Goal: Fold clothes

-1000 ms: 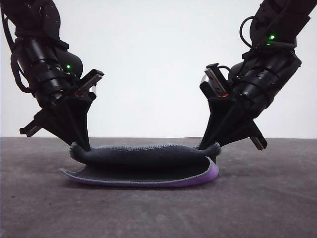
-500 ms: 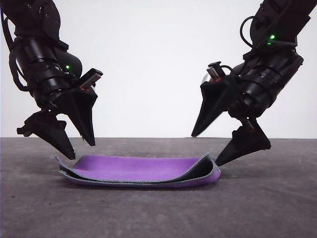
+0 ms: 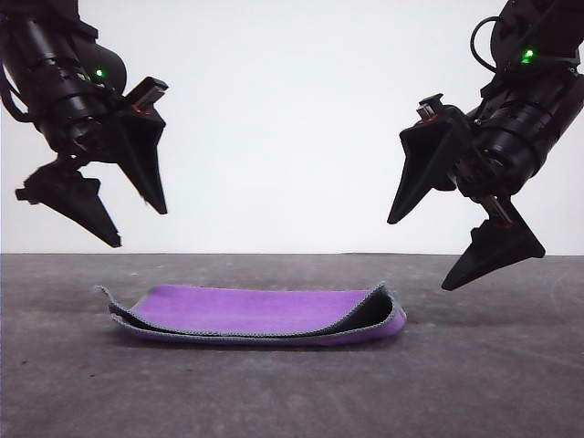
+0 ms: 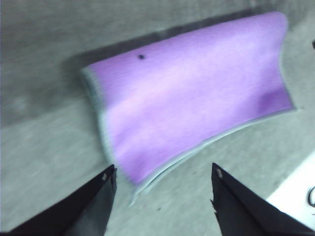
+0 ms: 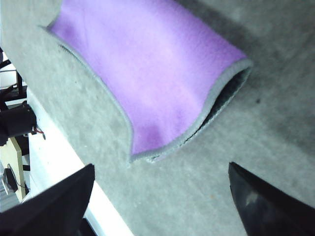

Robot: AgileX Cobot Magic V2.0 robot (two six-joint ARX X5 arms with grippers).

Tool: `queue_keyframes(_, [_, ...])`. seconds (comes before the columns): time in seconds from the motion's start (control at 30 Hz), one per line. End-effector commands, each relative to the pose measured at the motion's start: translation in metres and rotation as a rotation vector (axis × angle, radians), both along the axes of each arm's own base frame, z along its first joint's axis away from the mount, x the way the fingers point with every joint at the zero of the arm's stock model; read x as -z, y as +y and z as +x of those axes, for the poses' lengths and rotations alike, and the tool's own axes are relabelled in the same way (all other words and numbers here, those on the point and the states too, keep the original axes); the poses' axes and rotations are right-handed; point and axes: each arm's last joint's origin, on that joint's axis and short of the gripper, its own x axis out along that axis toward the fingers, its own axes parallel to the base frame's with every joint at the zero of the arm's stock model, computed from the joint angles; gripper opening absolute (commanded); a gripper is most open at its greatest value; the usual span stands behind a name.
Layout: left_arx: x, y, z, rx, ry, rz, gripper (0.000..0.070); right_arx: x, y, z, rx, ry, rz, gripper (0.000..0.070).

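Note:
The cloth (image 3: 251,315) lies folded in two on the grey table, purple face up, with its dark grey inside showing at the right-hand fold (image 3: 374,310). A light grey hem runs round it. My left gripper (image 3: 137,228) hangs open above and to the left of the cloth, holding nothing. My right gripper (image 3: 420,255) hangs open above and to the right, also holding nothing. The left wrist view shows the purple cloth (image 4: 192,93) beyond the spread fingers (image 4: 93,201). In the right wrist view, the cloth (image 5: 147,69) and its open fold lie between the black fingers (image 5: 59,201).
The dark grey table (image 3: 292,392) runs to a white backdrop (image 3: 283,119). A white edge strip of the table (image 5: 64,162) and some equipment beyond it show in the right wrist view.
Both grippers let go of the cloth's edge, opened and rose up and outward. The lifted dark grey roll dropped, leaving the cloth folded flat with purple on top.

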Motion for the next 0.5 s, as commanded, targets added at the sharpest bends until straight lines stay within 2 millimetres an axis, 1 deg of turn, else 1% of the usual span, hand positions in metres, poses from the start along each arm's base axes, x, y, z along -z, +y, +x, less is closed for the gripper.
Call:
queue_keyframes(0.0, [-0.004, 0.001, 0.003, 0.006, -0.023, 0.001, 0.0371, 0.003, 0.003, 0.0, -0.015, -0.006, 0.016, 0.055])
queue_keyframes(0.17, [-0.006, 0.011, 0.005, -0.025, -0.033, -0.002, 0.037, 0.01, 0.004, 0.0, -0.004, -0.019, 0.077, 0.055])
queue_keyframes(0.27, [-0.006, 0.013, 0.007, -0.036, -0.038, -0.003, 0.0371, 0.014, 0.004, 0.001, 0.011, -0.027, 0.067, 0.055])
queue_keyframes(0.47, [-0.006, 0.015, 0.008, -0.041, -0.046, -0.004, 0.037, 0.029, 0.004, 0.001, 0.09, -0.008, 0.045, 0.055])
